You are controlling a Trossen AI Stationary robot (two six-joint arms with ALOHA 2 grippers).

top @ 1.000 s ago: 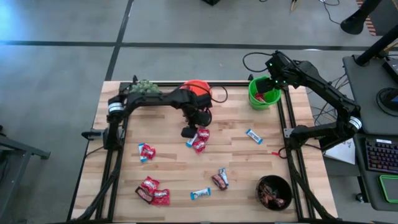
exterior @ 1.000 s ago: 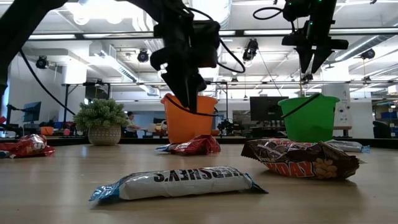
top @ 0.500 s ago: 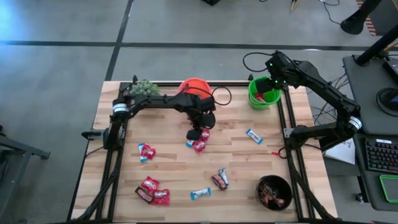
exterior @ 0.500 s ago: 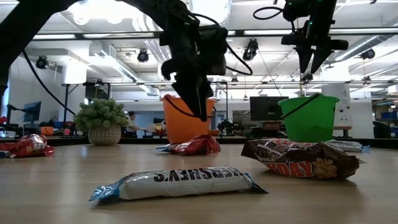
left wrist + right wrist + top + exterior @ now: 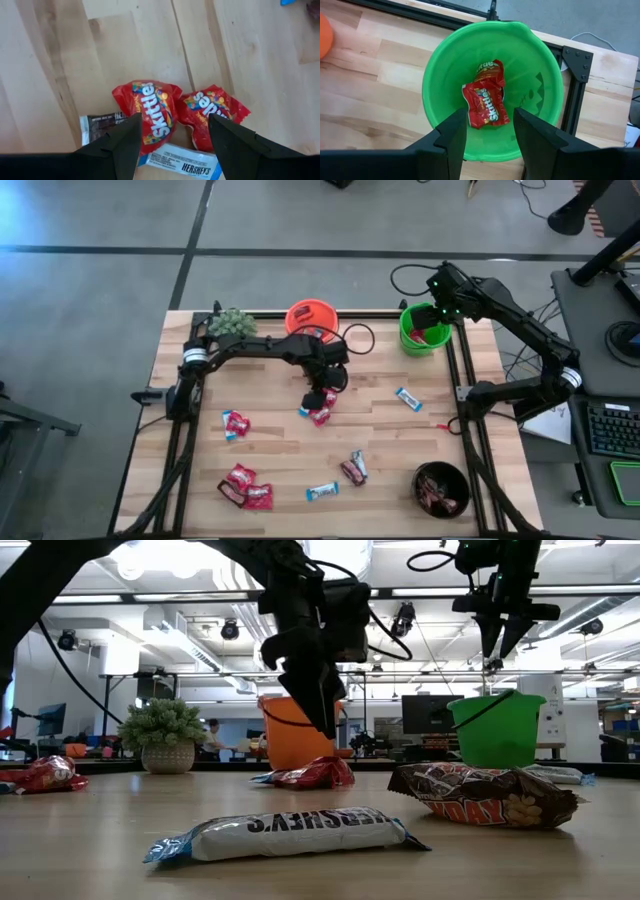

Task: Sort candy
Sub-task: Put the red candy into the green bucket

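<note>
Candy lies scattered on the wooden table point(image 5: 270, 445). In a small cluster are two red packets point(image 5: 150, 114) point(image 5: 210, 111), a blue-and-white bar point(image 5: 184, 162) and a dark bar point(image 5: 99, 125). My left gripper point(image 5: 318, 396) point(image 5: 174, 125) hangs open just above this cluster point(image 5: 320, 413), pointing steeply down, its fingers on either side of the left red packet without touching it. My right gripper point(image 5: 436, 308) point(image 5: 490, 112) waits open above the green bucket point(image 5: 445, 75), which holds red packets point(image 5: 487, 102).
An orange bucket point(image 5: 310, 317) and a small plant point(image 5: 232, 320) stand at the far edge. A dark bowl point(image 5: 441, 488) with dark bars sits near right. Loose candy: red packets point(image 5: 235, 423) point(image 5: 247, 487), blue-and-white bars point(image 5: 322, 491) point(image 5: 408, 397), a dark bar point(image 5: 354, 468).
My left gripper has moved a little toward the table's right edge and down, coming over the cluster of red packets and uncovering the orange bucket. Its fingers have stayed open. No candy has moved.
</note>
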